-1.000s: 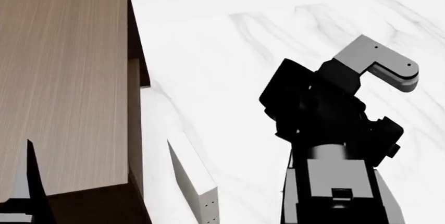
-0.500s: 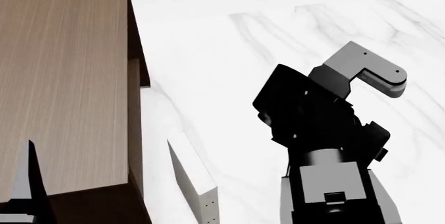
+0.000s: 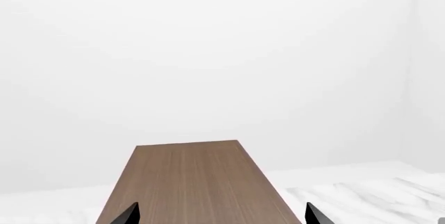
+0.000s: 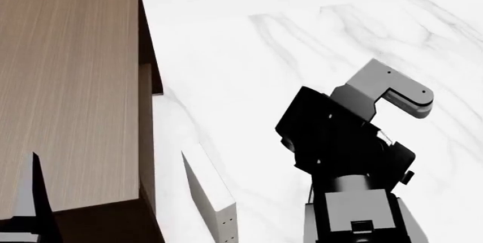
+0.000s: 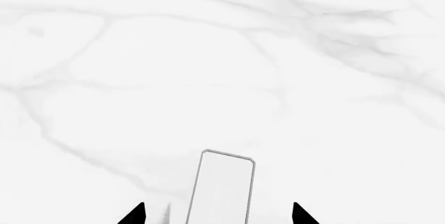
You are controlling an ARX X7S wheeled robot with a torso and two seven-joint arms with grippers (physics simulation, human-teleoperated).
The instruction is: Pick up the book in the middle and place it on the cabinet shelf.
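White book (image 5: 221, 190) lies on the marble surface (image 5: 208, 67) between the spread tips of the right hand (image 5: 217, 214), ungrasped. Approach step; next, descend and clench. Cabinet shelf (image 4: 68, 85) at nine o'clock. Left hand (image 3: 221, 214) apparently released, empty.

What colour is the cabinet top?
Brown wood grain on the cabinet top, clearest in the head view.

A bare simulated room rather than any furnished home or shop: a white marble-veined floor (image 4: 317, 45) spreads everywhere, plain pale walls (image 3: 222, 52) rise behind, and the only furniture is a brown wood-grain cabinet (image 4: 68, 96) at the left.
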